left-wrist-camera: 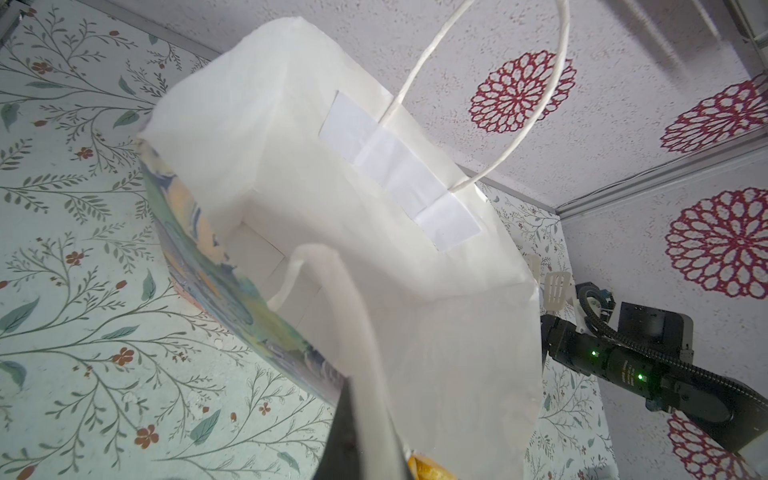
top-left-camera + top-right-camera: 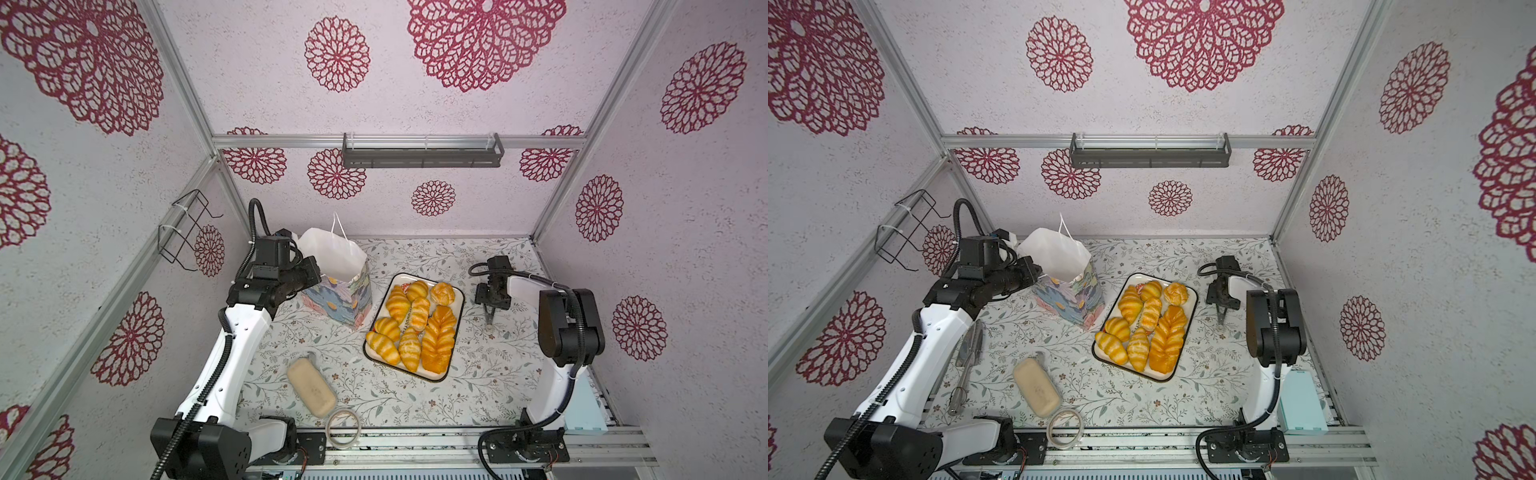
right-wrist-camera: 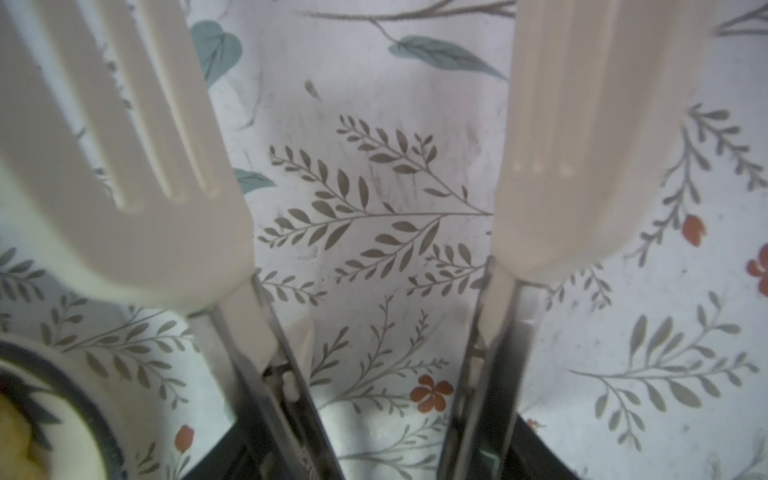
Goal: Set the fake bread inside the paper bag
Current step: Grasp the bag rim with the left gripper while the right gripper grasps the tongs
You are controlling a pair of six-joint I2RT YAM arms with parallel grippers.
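The fake bread (image 2: 411, 324) (image 2: 1142, 324), several glossy striped croissants, a round bun and a long braided loaf, lies on a white black-rimmed tray (image 2: 457, 309) (image 2: 1192, 316) at mid-table. The paper bag (image 2: 332, 257) (image 2: 1054, 253) (image 1: 332, 208) stands upright left of the tray, mouth open, white inside. My left gripper (image 2: 312, 268) (image 2: 1034, 270) (image 1: 370, 415) is shut on the bag's near wall at its rim. Right of the tray, my right gripper (image 2: 490, 305) (image 2: 1223, 303) (image 3: 382, 449) holds white-headed tongs (image 2: 489, 319) (image 3: 145, 208) pointing down at the table. The tong heads are apart with nothing between them.
A pale beige block (image 2: 311, 386) and a tape roll (image 2: 343, 428) lie near the front edge. Metal utensils (image 2: 967, 353) lie under the left arm. A teal box (image 2: 1302, 403) sits at the front right. The tray's rim (image 3: 83, 415) lies close beside the tongs.
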